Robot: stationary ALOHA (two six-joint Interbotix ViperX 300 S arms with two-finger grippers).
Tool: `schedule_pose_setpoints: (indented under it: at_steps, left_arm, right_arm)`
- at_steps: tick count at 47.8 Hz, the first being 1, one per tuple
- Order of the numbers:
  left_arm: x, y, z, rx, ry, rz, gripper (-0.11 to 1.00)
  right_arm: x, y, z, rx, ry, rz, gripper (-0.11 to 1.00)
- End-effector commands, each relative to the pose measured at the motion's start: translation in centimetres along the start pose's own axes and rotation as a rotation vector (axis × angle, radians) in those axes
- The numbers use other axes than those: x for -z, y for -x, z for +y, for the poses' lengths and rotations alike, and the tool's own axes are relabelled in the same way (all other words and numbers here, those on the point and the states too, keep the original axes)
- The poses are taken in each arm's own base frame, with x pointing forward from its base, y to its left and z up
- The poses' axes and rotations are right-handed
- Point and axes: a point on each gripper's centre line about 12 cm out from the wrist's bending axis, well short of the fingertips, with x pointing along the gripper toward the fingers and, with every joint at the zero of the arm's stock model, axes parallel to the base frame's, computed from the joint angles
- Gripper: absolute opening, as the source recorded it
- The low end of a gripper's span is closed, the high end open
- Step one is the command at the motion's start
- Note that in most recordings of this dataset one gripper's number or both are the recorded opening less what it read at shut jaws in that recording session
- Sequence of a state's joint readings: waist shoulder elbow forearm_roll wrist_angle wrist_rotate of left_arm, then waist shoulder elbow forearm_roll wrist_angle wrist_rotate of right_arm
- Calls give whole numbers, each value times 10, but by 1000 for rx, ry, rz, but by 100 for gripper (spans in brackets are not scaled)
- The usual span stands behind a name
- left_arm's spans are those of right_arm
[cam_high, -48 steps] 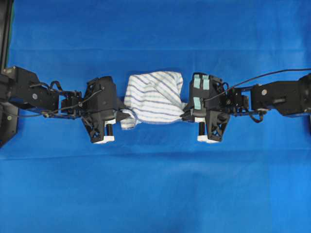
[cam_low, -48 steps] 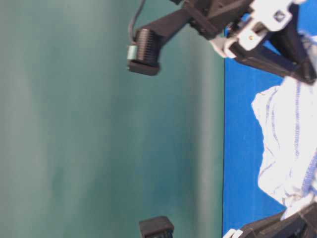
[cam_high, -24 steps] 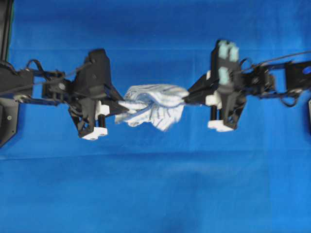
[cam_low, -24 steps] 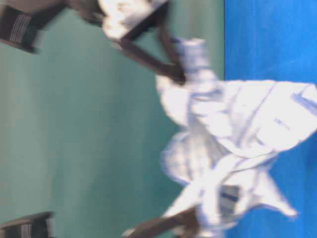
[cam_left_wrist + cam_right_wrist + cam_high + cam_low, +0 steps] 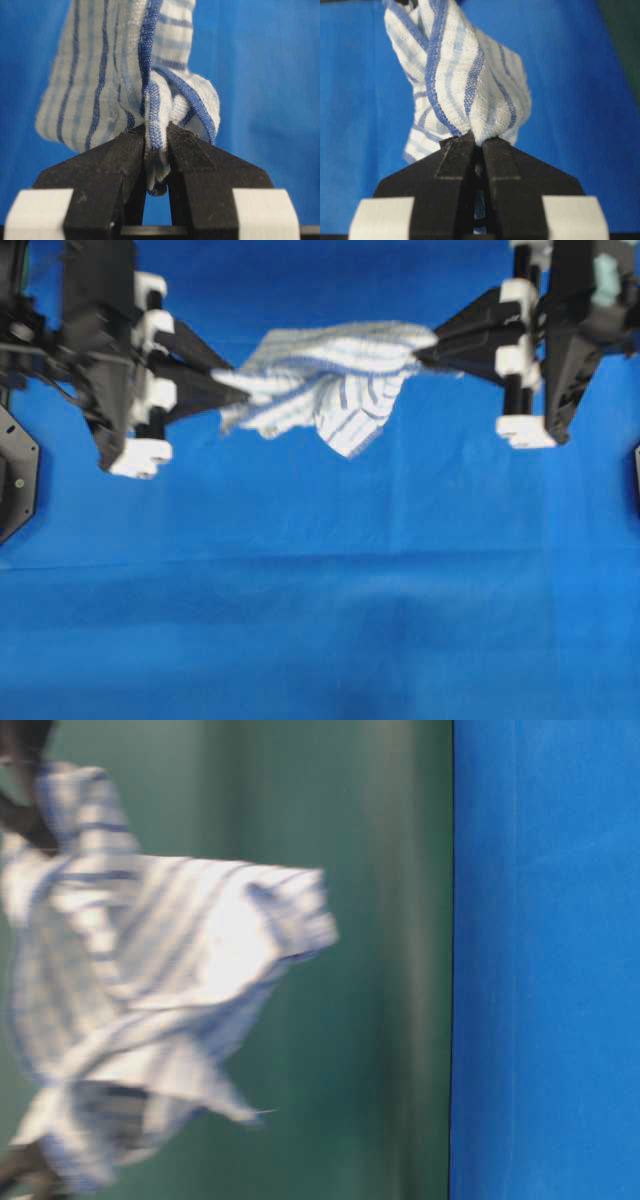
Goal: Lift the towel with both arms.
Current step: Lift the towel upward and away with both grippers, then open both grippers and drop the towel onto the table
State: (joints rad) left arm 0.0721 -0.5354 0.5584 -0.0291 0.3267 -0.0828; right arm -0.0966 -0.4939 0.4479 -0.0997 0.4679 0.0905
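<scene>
The striped white towel hangs in the air between my two arms, stretched across and sagging in the middle. My left gripper is shut on its left corner, and the wrist view shows the blue hem of the towel pinched between the black jaws of that gripper. My right gripper is shut on the right corner; in its wrist view a bunched fold of the towel rises from the closed gripper. In the table-level view the towel floats well off the blue surface.
The plain blue sheet covers the table below. A green backdrop stands behind the table in the table-level view. A dark mount sits at the left edge.
Both arms have risen, carrying the towel off the blue sheet. The cloth went from lying crumpled on the surface to hanging stretched between the grippers.
</scene>
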Motion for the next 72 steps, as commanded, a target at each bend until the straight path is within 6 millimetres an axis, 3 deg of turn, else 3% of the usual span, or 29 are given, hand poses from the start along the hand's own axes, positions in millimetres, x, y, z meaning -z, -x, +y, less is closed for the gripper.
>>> schedule_pose_setpoints:
  at_steps: [1,12,20,46,48,55,59,63,67,72]
  left_arm:
    - [-31,17,0,-1,-11,-91,6]
    - [-74,38,1,-11,-19,-189,6]
    - [-91,46,0,-15,-26,-203,6]
    - [-95,47,0,-20,-84,-229,8]
    - [-95,48,0,-20,-82,-234,16]
    - [-94,50,0,-19,-76,-238,59]
    - [-92,52,-1,-17,-75,-238,81]
    - [-90,52,-2,-11,-77,-235,93]
    - [-86,49,-6,1,-80,-221,93]
    - [-68,34,-10,17,-83,-168,93]
  right_arm:
    - [-30,20,-3,16,14,-74,2]
    - [-70,44,-8,53,48,-138,1]
    - [-84,54,-9,57,49,-166,2]
    - [-84,52,-9,59,71,-163,3]
    - [-84,52,-9,60,71,-163,10]
    - [-83,51,-9,59,78,-160,53]
    - [-82,51,-9,59,76,-157,69]
    - [-81,50,-9,59,72,-153,68]
    - [-74,45,-8,58,70,-131,69]
    - [-49,29,-8,53,62,-60,69]
